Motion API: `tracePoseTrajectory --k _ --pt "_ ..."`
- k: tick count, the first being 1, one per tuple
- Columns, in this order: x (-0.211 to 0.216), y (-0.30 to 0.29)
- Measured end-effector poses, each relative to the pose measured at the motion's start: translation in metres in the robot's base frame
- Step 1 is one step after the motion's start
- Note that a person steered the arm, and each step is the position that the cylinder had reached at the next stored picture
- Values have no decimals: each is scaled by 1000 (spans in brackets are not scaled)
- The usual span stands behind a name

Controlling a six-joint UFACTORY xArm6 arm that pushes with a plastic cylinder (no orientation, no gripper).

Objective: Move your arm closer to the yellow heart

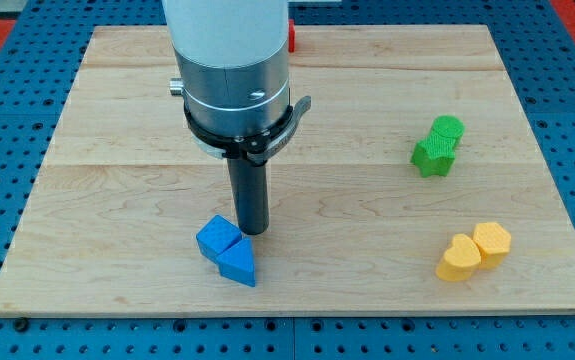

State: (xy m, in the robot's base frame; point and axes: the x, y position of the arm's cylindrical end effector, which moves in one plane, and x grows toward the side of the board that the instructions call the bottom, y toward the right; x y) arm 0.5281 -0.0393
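**Tip beside the blue blocks, yellow heart far off at the view's right**

The rod hangs below the arm's grey collar (239,92) and ends at the tip (251,232) on the wooden surface (117,180), left of centre and toward the view's bottom. The arm carries no hand, only this rod, so nothing opens, closes or grips.

Just beside the tip, on its lower left, sit two blue blocks touching each other: a blue cube (216,238) and a blue triangle (238,265). Whether the tip touches the cube cannot be told.

The yellow heart (458,259) lies near the surface's lower right corner, well apart from the tip. A yellow hexagon (492,241) touches it on the upper right.

Above that pair, toward the right edge, two green blocks stand together: a green star (432,157) and a green cylinder (448,130) touching behind it.

A red block (292,37) shows at the view's top, mostly hidden behind the arm, its shape unclear.

No containers are present; every block rests directly on the surface.
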Motion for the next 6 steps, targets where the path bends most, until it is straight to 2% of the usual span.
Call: tracePoseTrajectory --k 2,4,5,6 --pt "-6 -10" --pt "37 78" --pt "88 133" --pt "88 155"
